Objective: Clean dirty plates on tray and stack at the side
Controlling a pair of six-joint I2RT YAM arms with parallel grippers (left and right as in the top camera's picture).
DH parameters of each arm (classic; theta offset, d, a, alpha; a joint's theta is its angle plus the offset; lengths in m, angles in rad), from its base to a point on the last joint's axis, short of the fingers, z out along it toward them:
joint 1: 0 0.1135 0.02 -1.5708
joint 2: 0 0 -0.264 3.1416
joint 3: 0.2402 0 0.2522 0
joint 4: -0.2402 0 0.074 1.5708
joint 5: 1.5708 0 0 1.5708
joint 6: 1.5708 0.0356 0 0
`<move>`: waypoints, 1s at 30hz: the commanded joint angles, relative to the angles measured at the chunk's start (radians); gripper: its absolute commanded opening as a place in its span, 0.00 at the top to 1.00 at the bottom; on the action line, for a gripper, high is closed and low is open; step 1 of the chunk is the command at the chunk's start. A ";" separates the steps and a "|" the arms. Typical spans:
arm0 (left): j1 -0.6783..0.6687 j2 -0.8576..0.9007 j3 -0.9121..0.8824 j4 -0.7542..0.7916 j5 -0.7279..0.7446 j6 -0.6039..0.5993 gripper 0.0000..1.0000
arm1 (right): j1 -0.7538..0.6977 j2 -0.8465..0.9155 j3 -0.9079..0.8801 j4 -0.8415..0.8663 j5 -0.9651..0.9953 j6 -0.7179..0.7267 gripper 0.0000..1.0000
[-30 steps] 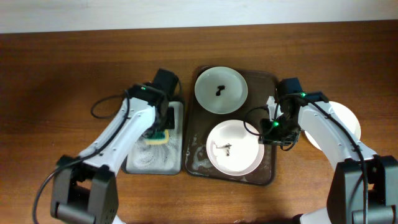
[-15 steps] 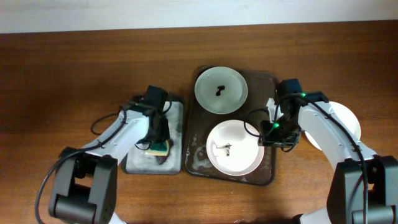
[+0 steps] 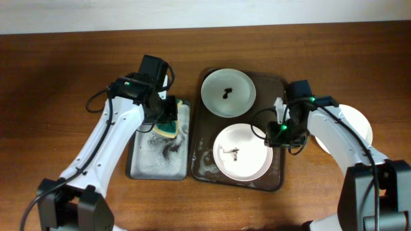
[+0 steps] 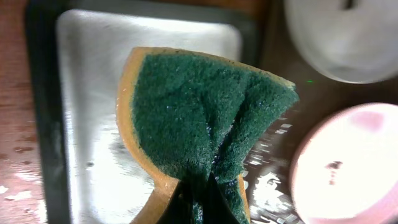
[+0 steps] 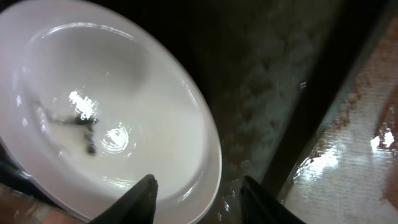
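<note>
over the tray (image 3: 275, 82), right hand (image 5: 198, 190) open astride rim of dirty plate (image 5: 124, 81), left hand (image 4: 198, 202) pinching sponge (image 4: 199, 112)

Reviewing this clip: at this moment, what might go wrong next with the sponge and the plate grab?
1. The right pincer stands open at the rim of the near plate. The brown tray under it looks wet, so the plate may slide or slip when pinched.
2. The left pincer grips the sponge by its pinched-up middle only, so hard scrubbing might pull it loose.
</note>
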 commanded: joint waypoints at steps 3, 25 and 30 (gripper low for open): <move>-0.085 -0.018 0.013 0.017 0.157 0.023 1.00 | -0.002 -0.002 -0.147 0.137 0.044 0.018 0.58; -0.451 0.421 0.011 0.336 0.314 -0.264 1.00 | -0.002 -0.002 -0.247 0.300 0.048 0.177 0.96; -0.447 0.461 0.012 0.185 -0.160 -0.262 1.00 | -0.003 -0.002 -0.247 0.298 0.048 0.217 0.96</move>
